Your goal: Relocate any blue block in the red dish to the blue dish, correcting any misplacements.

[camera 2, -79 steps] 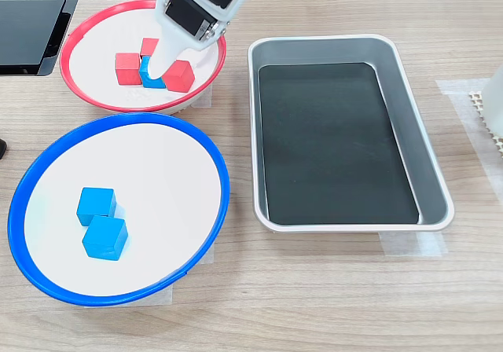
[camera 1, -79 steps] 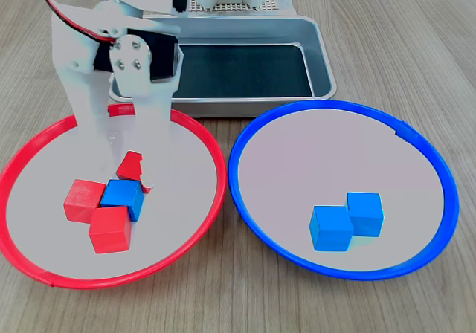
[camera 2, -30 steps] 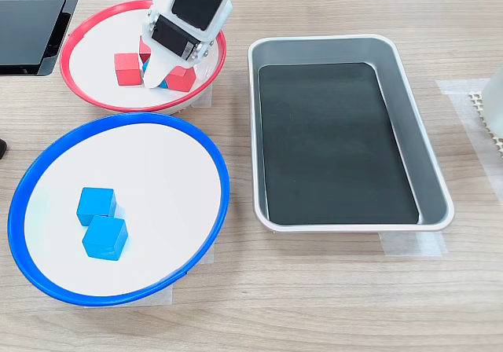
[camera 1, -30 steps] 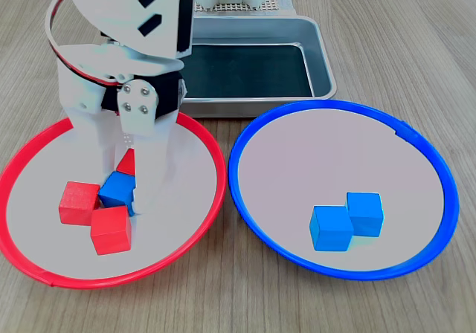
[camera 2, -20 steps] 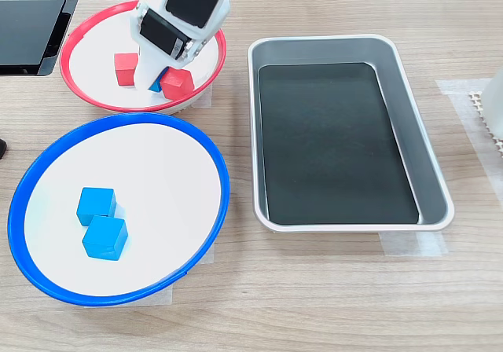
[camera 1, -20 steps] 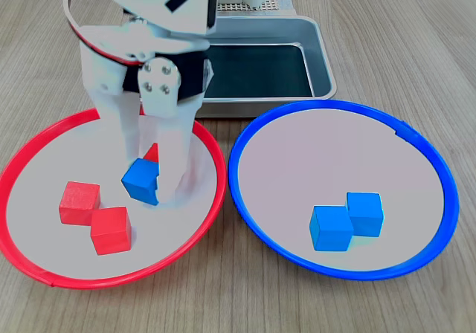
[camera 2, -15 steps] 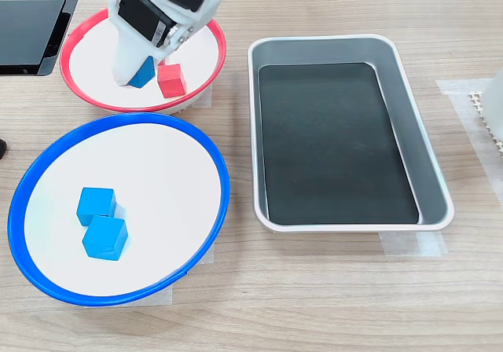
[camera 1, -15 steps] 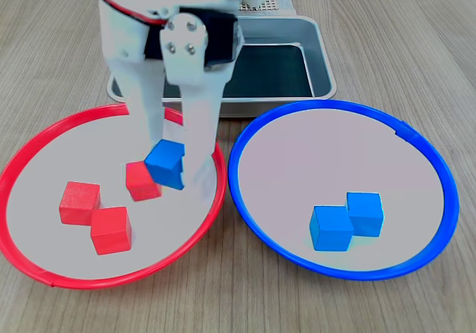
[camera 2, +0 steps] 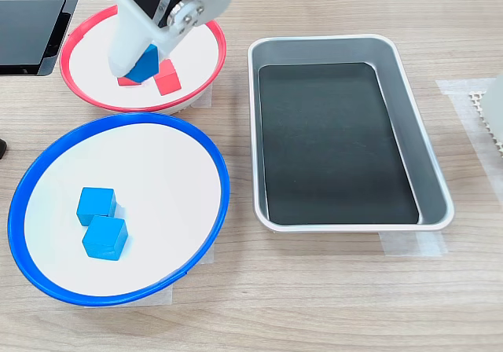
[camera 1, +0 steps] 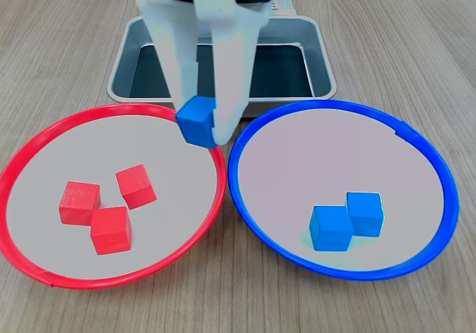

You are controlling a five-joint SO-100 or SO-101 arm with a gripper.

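White fingers of the gripper (camera 1: 199, 121) are clamped on the blue block (camera 1: 196, 119), one finger on each side of it, and the block hangs in the air, clear of any surface. In the first exterior view it sits over the far right part of the red dish (camera 1: 30, 262), close to the gap between the two dishes; in the second exterior view the gripper (camera 2: 140, 63) and the same block (camera 2: 143, 64) appear over the middle of the red dish (camera 2: 206, 75), hiding part of what lies inside. Three red cubes rest in that dish: one (camera 1: 79, 202) at the first exterior view's left, one (camera 1: 111, 230) in front of it and touching it, and one (camera 1: 136, 186) tilted a little, just behind. The blue dish (camera 1: 416, 147) lies beside the red one, rims nearly meeting, and holds two blue cubes (camera 1: 346, 220) pressed together toward its near right. A rectangular metal tray (camera 1: 322, 62) with a dark floor stands on the wooden table (camera 1: 394, 36) behind both dishes.
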